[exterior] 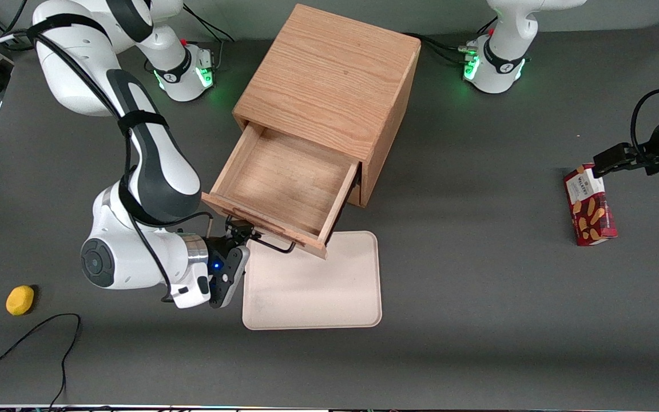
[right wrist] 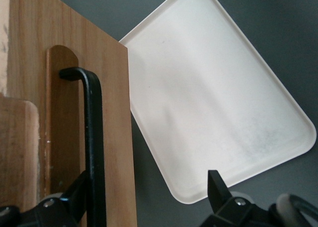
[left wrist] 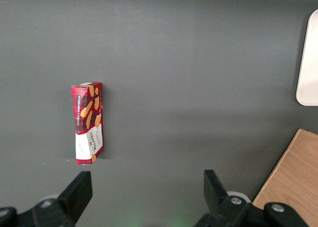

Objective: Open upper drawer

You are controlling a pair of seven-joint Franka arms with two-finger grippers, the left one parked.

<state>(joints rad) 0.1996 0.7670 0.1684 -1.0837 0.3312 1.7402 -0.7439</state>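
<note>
Front view is showing a small yellow thing (exterior: 20,300) lying toward the working arm's end of the table, well apart from the job. Next, the gripper (exterior: 242,232) is hanging high in front of the upper drawer (exterior: 284,183), right at one end of its black wire handle (exterior: 272,245). Its fingers (right wrist: 218,187) are standing wide apart and are not squeezing anything; in the right wrist view the handle is sitting between them, close to one finger. The drawer is sticking far out of the oak cabinet (exterior: 329,74), with its front hanging over the edge of the white tray (exterior: 312,286), so the opening is looking nearly done. To do it well, the arm should be pulling straight along the drawer's line, slowly, so the cabinet is not sliding or turning. It may be touching the handle already, but that is hard to tell. A red cookie box (exterior: 590,205) is lying toward the parked arm's end, out of the way.
</note>
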